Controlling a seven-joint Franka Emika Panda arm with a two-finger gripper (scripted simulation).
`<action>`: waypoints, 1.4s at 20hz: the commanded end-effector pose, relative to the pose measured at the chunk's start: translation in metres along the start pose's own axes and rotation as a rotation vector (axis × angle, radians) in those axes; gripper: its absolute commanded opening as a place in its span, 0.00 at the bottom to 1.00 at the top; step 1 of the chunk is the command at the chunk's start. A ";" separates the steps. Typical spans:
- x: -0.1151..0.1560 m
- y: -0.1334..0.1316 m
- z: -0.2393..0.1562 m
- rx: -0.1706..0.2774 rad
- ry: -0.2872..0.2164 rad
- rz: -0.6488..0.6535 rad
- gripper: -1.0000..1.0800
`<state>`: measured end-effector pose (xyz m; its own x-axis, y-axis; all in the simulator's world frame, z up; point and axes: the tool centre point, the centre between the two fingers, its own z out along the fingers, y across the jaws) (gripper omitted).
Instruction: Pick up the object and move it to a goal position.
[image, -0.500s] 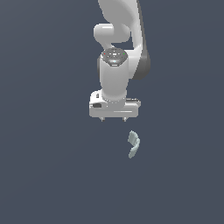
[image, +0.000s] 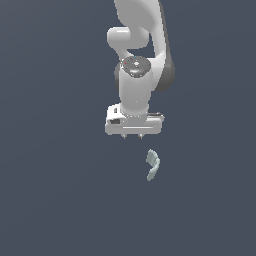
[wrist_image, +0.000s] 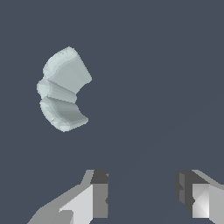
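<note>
Since half a second ago the hand (image: 133, 135) has shifted slightly toward the exterior view's right and a little lower in that view, closing on the object (image: 153, 164), which has not moved. Its fingers (wrist_image: 98, 192) stand apart with nothing between them, as the wrist view shows plainly. The object, a small pale grey-green bent piece, lies on the dark table (image: 55, 200), just off the hand toward the exterior view's right and not under the fingers; in the wrist view it sits clear of the gap between them (wrist_image: 63, 89). The likely trouble from here is alignment: if the hand drops before centring, one finger may land on the piece or nudge it aside. Its curved, thin shape also gives the fingers little flat face to press, so a grip across the bend could let it twist or slip out on lifting.
</note>
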<state>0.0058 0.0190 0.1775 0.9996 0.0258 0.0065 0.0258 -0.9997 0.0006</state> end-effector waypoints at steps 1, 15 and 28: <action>0.000 0.000 0.001 0.000 0.000 -0.002 0.62; -0.003 -0.005 0.047 0.054 0.016 -0.135 0.62; -0.012 -0.033 0.114 0.221 0.141 -0.398 0.62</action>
<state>-0.0060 0.0481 0.0682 0.9162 0.3692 0.1559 0.3931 -0.9037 -0.1698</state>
